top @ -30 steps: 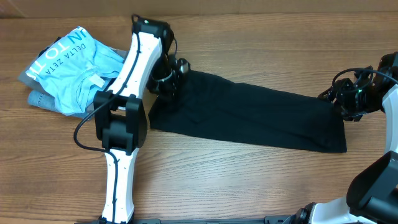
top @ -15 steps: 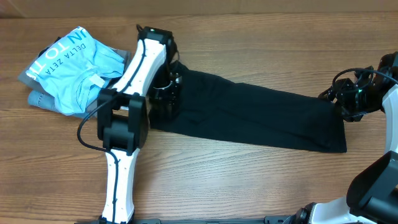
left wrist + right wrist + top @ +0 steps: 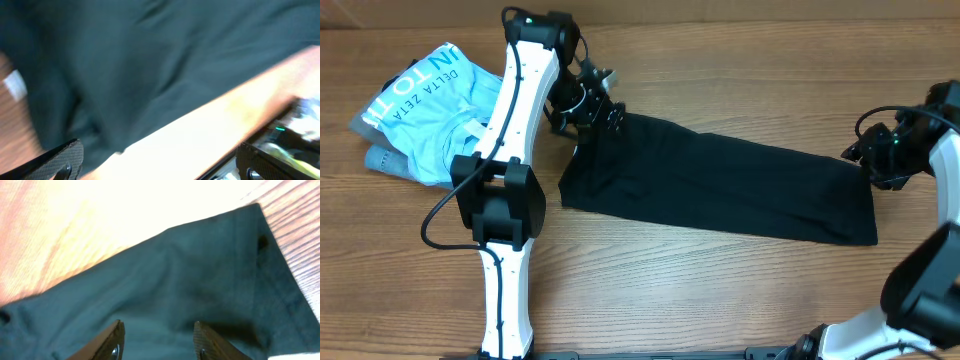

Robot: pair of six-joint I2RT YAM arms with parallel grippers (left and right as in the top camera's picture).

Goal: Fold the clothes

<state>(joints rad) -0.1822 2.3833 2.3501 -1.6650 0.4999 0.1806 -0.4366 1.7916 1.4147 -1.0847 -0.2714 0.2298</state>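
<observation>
Wooden table (image 3: pixel 720 290): black garment (image 3: pixel 720 185) beneath both jaws

Clothes (image 3: pixel 720 185) on table (image 3: pixel 720 300), right of shirt (image 3: pixel 435 110)

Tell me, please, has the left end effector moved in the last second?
Yes: the left end effector shifted toward the table's far edge, to the black garment's corner.

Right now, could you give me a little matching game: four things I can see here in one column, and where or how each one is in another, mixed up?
1. black garment
2. light blue shirt
3. left gripper
4. right gripper

A. crumpled, far left
B. spread flat across the middle
C. by the garment's right end
D. wide open at the garment's left end

Pairs: 1-B, 2-A, 3-D, 4-C.
</observation>
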